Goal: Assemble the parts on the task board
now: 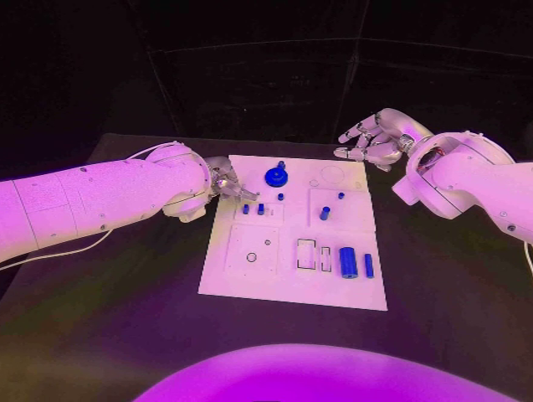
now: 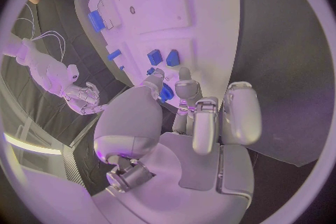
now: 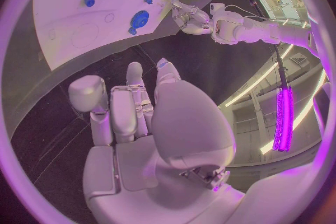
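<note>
The white task board [image 1: 293,276] lies in the middle of the black table. A blue round knob [image 1: 276,176] stands near its far edge, with two small blue pieces [image 1: 253,208] just in front of it. A thick blue cylinder [image 1: 348,262] and a thin one [image 1: 369,265] stand at the near right. My left hand [image 1: 228,186] hovers at the board's left edge beside the two small pieces, fingers loosely curved, holding nothing. In the left wrist view the left hand [image 2: 196,112] reaches toward the knob [image 2: 166,93]. My right hand [image 1: 372,138] hangs beyond the far right corner, fingers apart and empty.
Two blue pegs [image 1: 324,213] [image 1: 341,196] stand in the board's right half, and a rectangular slot [image 1: 306,254] opens left of the cylinders. Bare black table [image 1: 121,310] surrounds the board. In the right wrist view the right hand [image 3: 133,106] is above the table, off the board [image 3: 70,17].
</note>
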Tool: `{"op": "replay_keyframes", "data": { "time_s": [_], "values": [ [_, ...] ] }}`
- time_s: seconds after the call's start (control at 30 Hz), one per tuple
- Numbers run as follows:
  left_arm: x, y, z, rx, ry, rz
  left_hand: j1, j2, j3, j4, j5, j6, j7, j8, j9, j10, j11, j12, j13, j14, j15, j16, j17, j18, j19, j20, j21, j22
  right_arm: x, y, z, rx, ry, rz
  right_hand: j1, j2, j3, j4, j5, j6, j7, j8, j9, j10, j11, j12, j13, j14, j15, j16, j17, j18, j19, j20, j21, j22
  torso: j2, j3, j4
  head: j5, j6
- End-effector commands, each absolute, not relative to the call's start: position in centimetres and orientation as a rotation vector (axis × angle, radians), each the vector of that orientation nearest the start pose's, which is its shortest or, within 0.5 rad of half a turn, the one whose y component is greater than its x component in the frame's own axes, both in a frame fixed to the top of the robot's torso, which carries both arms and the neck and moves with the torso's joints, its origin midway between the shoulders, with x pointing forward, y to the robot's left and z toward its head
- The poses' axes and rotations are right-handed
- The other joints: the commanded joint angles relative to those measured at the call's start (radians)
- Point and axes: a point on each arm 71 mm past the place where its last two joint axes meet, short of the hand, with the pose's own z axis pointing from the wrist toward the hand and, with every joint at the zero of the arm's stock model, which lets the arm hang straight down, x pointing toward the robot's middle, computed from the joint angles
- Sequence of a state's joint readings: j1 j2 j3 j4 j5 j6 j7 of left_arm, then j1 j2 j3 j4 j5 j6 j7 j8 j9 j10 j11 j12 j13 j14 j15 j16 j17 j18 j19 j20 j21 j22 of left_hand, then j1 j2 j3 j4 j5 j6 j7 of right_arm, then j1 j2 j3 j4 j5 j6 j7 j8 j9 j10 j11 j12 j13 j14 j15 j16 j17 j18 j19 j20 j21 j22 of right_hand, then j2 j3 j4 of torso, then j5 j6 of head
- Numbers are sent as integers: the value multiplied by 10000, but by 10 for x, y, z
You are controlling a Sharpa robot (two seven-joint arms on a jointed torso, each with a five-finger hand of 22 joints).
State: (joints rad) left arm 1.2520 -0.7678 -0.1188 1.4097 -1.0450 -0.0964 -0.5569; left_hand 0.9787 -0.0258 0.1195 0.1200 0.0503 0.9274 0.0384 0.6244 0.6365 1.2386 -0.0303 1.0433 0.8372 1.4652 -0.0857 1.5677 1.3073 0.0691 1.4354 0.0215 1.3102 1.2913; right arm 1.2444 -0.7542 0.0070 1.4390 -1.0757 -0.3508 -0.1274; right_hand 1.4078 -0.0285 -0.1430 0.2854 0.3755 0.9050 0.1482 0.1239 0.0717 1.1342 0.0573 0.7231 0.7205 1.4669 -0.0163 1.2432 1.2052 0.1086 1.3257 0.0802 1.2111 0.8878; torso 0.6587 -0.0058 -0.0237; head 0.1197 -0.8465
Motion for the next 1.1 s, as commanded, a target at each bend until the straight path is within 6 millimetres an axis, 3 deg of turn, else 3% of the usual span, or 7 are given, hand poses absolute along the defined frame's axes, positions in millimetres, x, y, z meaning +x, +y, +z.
{"op": "replay_keyframes", "data": {
  "time_s": [0.03, 0.13, 0.27, 0.33, 0.5, 0.77, 1.1],
  "values": [
    [506, 224, -220, -4559, 20459, -4105, 264, 96, -209, 38, 38, -232, 103, -101, -93, -529, 88, -704, -861, 1055, 25, 31, 2635, 115, -173, 36, -302, -291, 517, -187, -153, 2422, 16681, 8191, 27, 109, -82, 2, 49, -62, 0, 65, -4, -26, 2, 36, -14, 267, -71, -44, -3, 113, 76, -8, -52, -10, -4, 10, -1, -17, 9],
    [508, 222, -217, -4723, 20031, -4817, 742, 238, -350, -47, 47, -818, 379, -472, -368, -1400, 336, -1563, -1786, 864, 227, -370, 2053, 330, -736, 178, -1285, -1243, 517, -187, -153, 2429, 16680, 8181, 27, 109, -82, 2, 49, -62, 0, 65, -4, -26, 2, 36, -14, 267, -71, -44, -3, 113, 76, -8, -52, -10, 0, 5, -5, -27, 25],
    [512, 210, -211, -4439, 19218, -6394, 2177, 557, -31, -646, 56, -1603, 854, -1039, -913, -2815, 805, -2473, -2349, -868, 653, -3079, -1251, 1045, -3225, 541, -5130, -4713, 518, -186, -153, 2425, 16675, 8192, 30, 115, -90, 1, 76, -63, 0, 66, -4, -27, 1, 39, -18, 270, -71, -39, 6, 112, 79, -8, -50, -5, 3, 9, -11, -48, 55],
    [513, 203, -207, -3844, 18688, -7000, 3310, 674, 537, -1303, 23, -1661, 977, -1205, -1148, -3203, 892, -2944, -2708, -1477, 712, -3881, -2104, 1086, -3511, 633, -5535, -4974, 518, -186, -153, 2419, 16672, 8202, 30, 115, -90, 1, 76, -63, 0, 66, -4, -27, 1, 39, -18, 270, -71, -39, 6, 112, 79, -8, -50, -5, 7, 2, -20, -61, 76],
    [515, 181, -196, -1496, 17306, -8080, 4167, 103, 1633, -2150, 35, -1055, 1146, -2214, -2555, -3187, 1187, -4505, -4344, -2245, 922, -4892, -3368, 1119, -3665, 922, -6097, -5377, 518, -184, -153, 2396, 16676, 8232, 32, 119, -91, 0, 91, -62, -1, 67, -4, -28, 1, 40, -19, 269, -72, -44, 1, 112, 78, -8, -52, -7, 24, -12, -36, -149, 138],
    [518, 156, -197, 659, 17142, -7938, 3727, -442, 1967, -2114, 37, -660, 1255, -3139, -3651, -3235, 1352, -5989, -5829, -1184, 1064, -3662, -2454, 1134, -3025, 1063, -5870, -5368, 518, -181, -153, 2351, 16709, 8287, 111, 163, -118, -17, 396, -65, -3, 79, -4, -54, -6, 46, -51, 274, -77, -54, 16, 113, 82, -12, -61, -11, 31, -6, -56, -241, 198],
    [522, 140, -213, 2362, 18029, -6668, 3462, -777, 1762, -1842, 32, -239, 1177, -3607, -4266, -2839, 1273, -6565, -6594, 20, 999, -2010, -775, 660, -1090, 945, -3111, -2967, 518, -179, -154, 2317, 16728, 8331, 117, 168, -125, -15, 431, -67, -3, 80, -5, -56, -6, 48, -56, 275, -77, -55, 19, 113, 82, -13, -63, -13, 28, -9, -36, -271, 212]
  ]
}}
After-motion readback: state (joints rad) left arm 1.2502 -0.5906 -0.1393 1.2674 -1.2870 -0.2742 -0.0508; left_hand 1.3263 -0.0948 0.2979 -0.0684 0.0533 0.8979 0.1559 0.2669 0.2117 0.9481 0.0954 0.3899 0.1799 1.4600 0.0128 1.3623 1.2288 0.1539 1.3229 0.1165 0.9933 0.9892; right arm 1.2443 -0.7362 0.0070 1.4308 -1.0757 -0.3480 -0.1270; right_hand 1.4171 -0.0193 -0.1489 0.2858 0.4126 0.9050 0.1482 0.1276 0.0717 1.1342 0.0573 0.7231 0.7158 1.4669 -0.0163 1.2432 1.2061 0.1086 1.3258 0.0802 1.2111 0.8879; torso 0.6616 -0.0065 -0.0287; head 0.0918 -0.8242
